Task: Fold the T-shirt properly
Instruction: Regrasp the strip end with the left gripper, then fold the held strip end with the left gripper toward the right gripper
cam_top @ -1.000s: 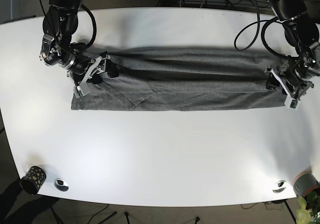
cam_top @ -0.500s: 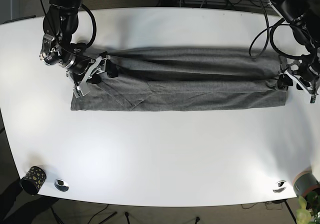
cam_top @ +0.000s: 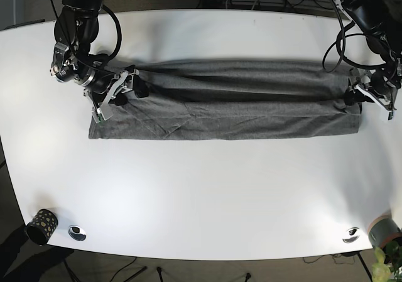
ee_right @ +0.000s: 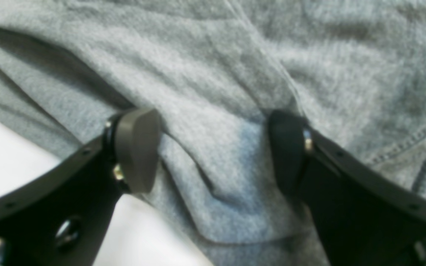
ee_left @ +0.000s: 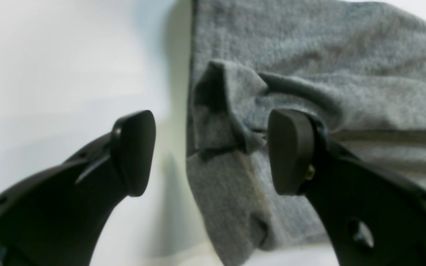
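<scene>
T-shirt [cam_top: 226,106]: heathered grey knit, darker charcoal in base view, lighter blue-grey in both wrist views; stitched hem line shows as a paler dashed seam. Table [cam_top: 207,194]: plain glossy white. Left gripper [ee_left: 213,151] and right gripper [ee_right: 213,151]: black arms, matte dark grey pads on the jaws. Cup [cam_top: 41,225] at the near table corner: black with pale gold speckles. Two small discs [cam_top: 77,232] on the near edge: silver.
</scene>
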Tool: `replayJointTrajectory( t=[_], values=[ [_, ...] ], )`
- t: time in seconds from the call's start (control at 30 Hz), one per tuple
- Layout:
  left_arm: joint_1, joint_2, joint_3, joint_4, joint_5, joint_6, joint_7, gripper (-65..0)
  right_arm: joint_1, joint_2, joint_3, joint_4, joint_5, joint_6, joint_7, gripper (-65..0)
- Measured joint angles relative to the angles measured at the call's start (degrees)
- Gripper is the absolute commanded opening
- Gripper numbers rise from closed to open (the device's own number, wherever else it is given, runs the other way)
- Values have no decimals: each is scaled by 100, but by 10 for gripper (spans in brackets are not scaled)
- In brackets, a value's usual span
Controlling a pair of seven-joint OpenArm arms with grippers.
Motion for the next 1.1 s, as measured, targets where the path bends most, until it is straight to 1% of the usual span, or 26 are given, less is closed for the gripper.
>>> replayJointTrajectory(
  t=[0.07,0.27,0.3,0.33,0.37,0.4,0.47,0.5,0.53,0.57,0.63,0.7,0.77,0.9,0.93,1.0,1.1],
  values=[
    [28,9,-4,-129,-98,-4,-109,-201,0,-4,0,0,2,0,2,-206],
    [-15,-15,-2,-212,-125,-2,-129,-206,-50,-2,2,22,22,0,11,-206],
    [-15,-13,-2,-212,-131,-2,-129,-211,-50,-2,2,22,22,0,7,-206],
    [-13,-13,-2,-212,-131,-2,-131,-231,-50,-2,0,24,24,0,4,-206],
    [-11,-13,-2,-212,-131,-2,-129,-256,-50,-2,0,24,24,0,7,-206],
    [-11,-13,-2,-212,-129,-2,-127,-311,-52,-2,0,24,24,0,7,-206],
    [0,-7,-2,-212,-111,-2,-107,-463,-63,0,2,24,24,0,7,-206],
    [2,0,-2,-214,-114,-2,-87,-519,-74,0,2,26,24,0,9,-206],
    [9,7,-2,-214,-111,-2,-81,-590,-85,-2,2,26,26,0,24,-206],
    [20,22,4,-214,-116,-2,-66,-622,-105,-2,4,26,48,0,44,-206],
    [35,31,101,-155,-149,-2,-83,-629,-127,-2,7,28,81,2,48,-206],
    [90,15,382,94,-52,7,-81,-633,-125,0,13,28,85,2,46,-206],
    [170,46,636,546,70,7,70,-635,-127,-4,13,31,83,2,46,-206],
    [479,278,890,1698,20,17,9,-635,-129,-15,15,37,87,2,46,-206],
    [566,323,1049,1974,13,11,33,-635,-131,-15,15,37,83,2,46,-206],
    [686,339,1425,2411,142,22,90,-635,-129,-7,17,37,85,2,46,-206],
    [831,398,1961,2973,13,0,46,-635,-131,-17,15,37,79,2,46,-206]
  ],
)
